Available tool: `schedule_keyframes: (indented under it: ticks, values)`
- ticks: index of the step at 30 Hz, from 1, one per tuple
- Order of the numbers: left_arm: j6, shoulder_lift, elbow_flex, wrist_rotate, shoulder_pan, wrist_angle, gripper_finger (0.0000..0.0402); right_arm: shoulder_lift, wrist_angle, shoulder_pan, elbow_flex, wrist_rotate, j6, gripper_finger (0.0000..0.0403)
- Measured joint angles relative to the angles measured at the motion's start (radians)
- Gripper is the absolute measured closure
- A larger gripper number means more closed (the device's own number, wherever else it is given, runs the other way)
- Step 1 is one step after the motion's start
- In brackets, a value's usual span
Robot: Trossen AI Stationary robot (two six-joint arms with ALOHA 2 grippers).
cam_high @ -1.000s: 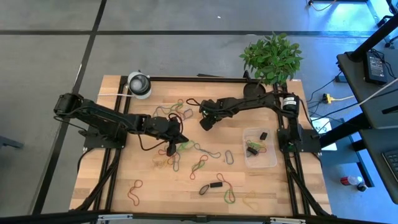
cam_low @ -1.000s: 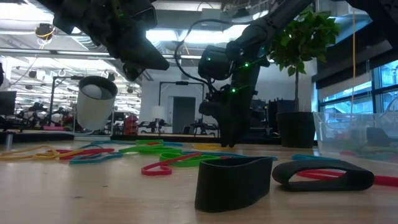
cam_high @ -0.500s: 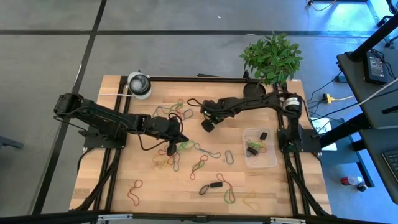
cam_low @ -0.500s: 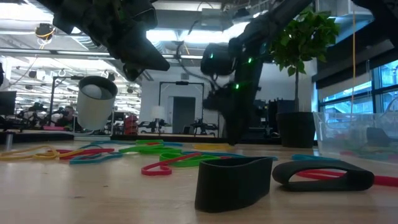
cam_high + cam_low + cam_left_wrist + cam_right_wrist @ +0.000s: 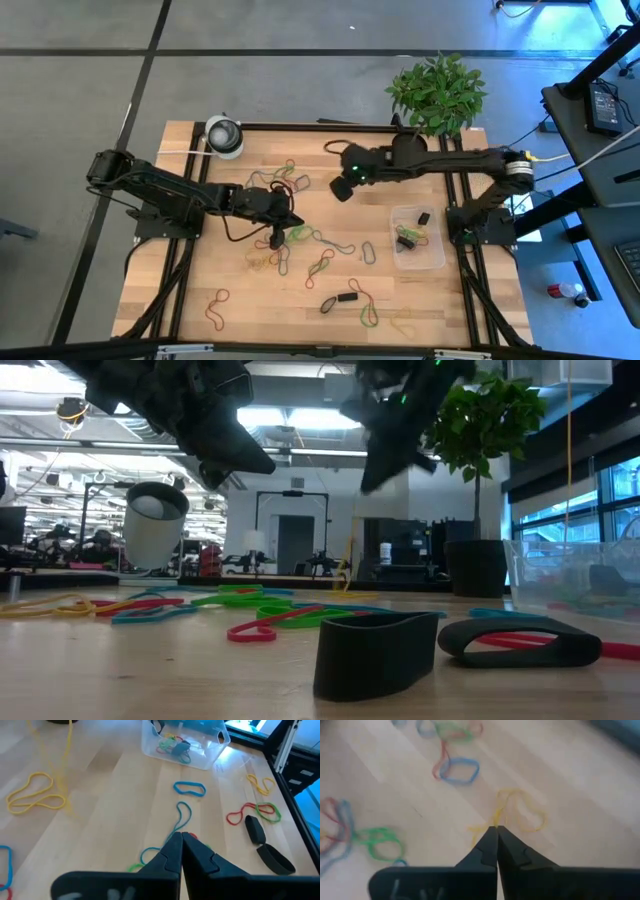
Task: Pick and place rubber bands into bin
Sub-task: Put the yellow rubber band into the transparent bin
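Rubber bands in red, green, blue and yellow lie loose over the table's middle [image 5: 290,240] and near side. The clear bin [image 5: 418,240] stands at the right with a few bands inside. My right gripper [image 5: 341,189] hangs high above the far middle, shut on a yellow rubber band [image 5: 520,812] that shows as a thin strand [image 5: 348,565] below it. My left gripper [image 5: 277,240] hangs slanted above the pile, shut, its tips [image 5: 181,837] well clear of the bands [image 5: 181,817]. My right gripper pinches the yellow band at one spot of its loop [image 5: 495,822] between its two fingertips, coming from above. The band hangs down below the fingers as a long thin strand [image 5: 66,765]. My left gripper does not touch the bands under it.
A round white-and-grey roll [image 5: 224,135] stands at the far left corner and a potted plant [image 5: 437,95] at the far right. Two wide black bands [image 5: 375,650] [image 5: 520,640] lie near the table's near edge. Bare wood shows at the near left.
My right gripper has risen from the table top and shifted a little toward the right and far edges, its arm swinging outward. A yellow band has come up with it and now hangs below.
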Motion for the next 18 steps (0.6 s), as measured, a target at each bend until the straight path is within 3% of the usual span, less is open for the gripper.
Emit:
schedule_keyframes:
  ticks: [11, 18]
  values:
    - [0.0, 0.0, 0.0, -0.019, 0.0, 0.008, 0.04, -0.304, -0.257, 0.101, 0.0, 0.089, 0.153, 0.0403]
    - [0.0, 0.0, 0.0, -0.026, 0.0, 0.007, 0.04, -0.452, -0.694, 0.24, 0.001, 0.13, 0.462, 0.0403]
